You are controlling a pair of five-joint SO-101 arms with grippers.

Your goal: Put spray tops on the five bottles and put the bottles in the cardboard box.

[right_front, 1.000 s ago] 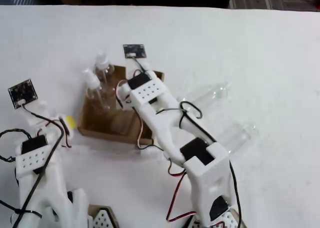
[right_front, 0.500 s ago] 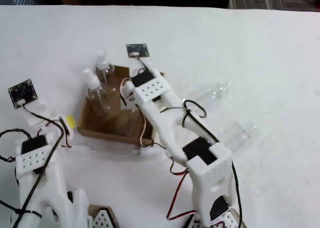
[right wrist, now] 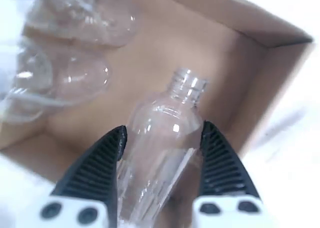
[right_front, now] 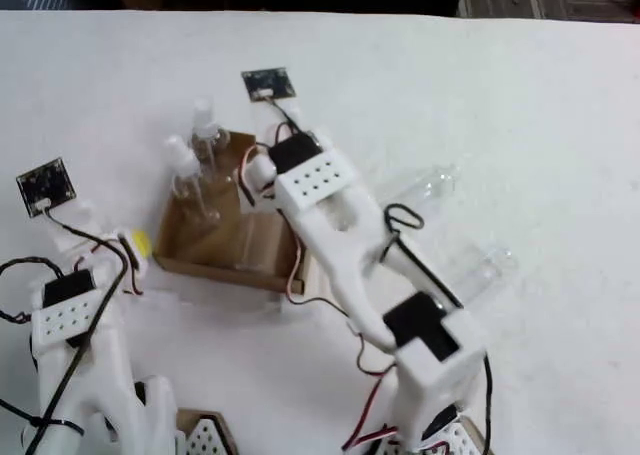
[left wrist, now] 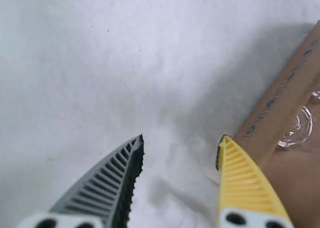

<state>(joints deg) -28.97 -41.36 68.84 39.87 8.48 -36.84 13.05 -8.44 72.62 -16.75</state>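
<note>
One bottle [right wrist: 165, 133], perhaps farther across box [right wrist: 235, 42] now.

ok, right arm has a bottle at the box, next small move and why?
Probably draw the bottle back from the cardboard box rather than release it. The right gripper is shut on it over the box, and its threaded neck is bare, no spray top, so capping likely comes first.

We note the grey-and-yellow left gripper [left wrist: 180, 138] parted wide; the black-fingered right gripper [right wrist: 162, 129] clasps a clear plastic bottle [right wrist: 172, 110].
</note>
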